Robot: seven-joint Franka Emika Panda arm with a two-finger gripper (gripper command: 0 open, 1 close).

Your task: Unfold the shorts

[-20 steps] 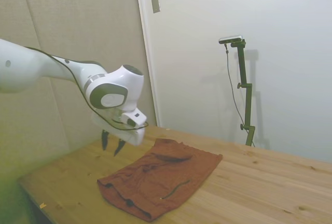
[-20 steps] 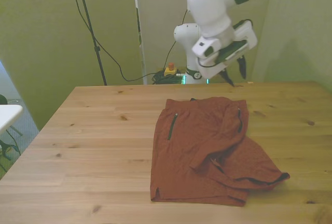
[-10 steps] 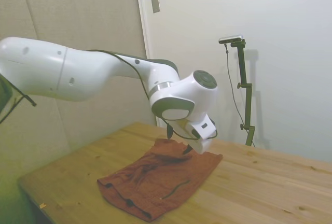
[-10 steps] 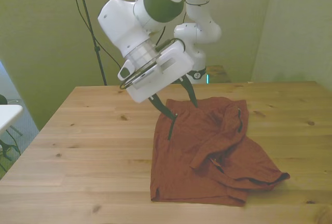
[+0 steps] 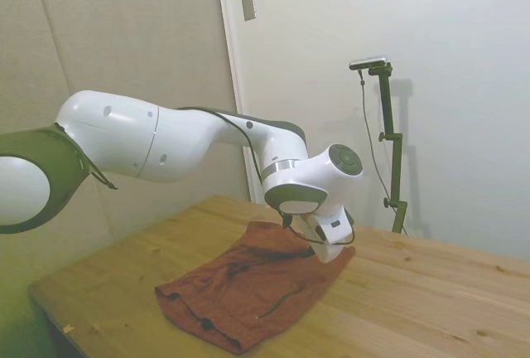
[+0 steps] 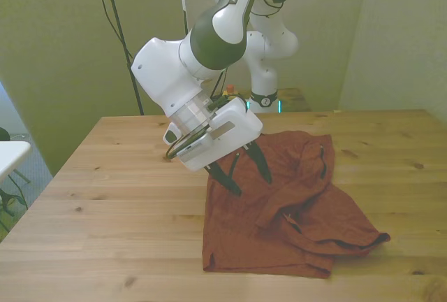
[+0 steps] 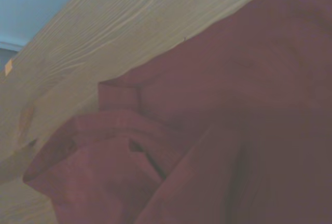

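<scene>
Since a second ago the arm has swung from the upper right of the front view down to mid-frame, and the gripper (image 6: pixel 244 174) now hangs low over the shorts (image 6: pixel 279 211) with its fingers apart — nothing between them.

Nearest the camera in the front view, the shorts lie in the lower centre-right of the wooden table (image 6: pixel 105 197), one leg folded over toward the lower right. Farther back, the dark fingertips sit over the left part of the cloth, close to it.

The step in hand looks like the approach, no grasp yet. Next the fingers must close on a loose fold — likely the doubled-over layer — and draw it outward.
</scene>
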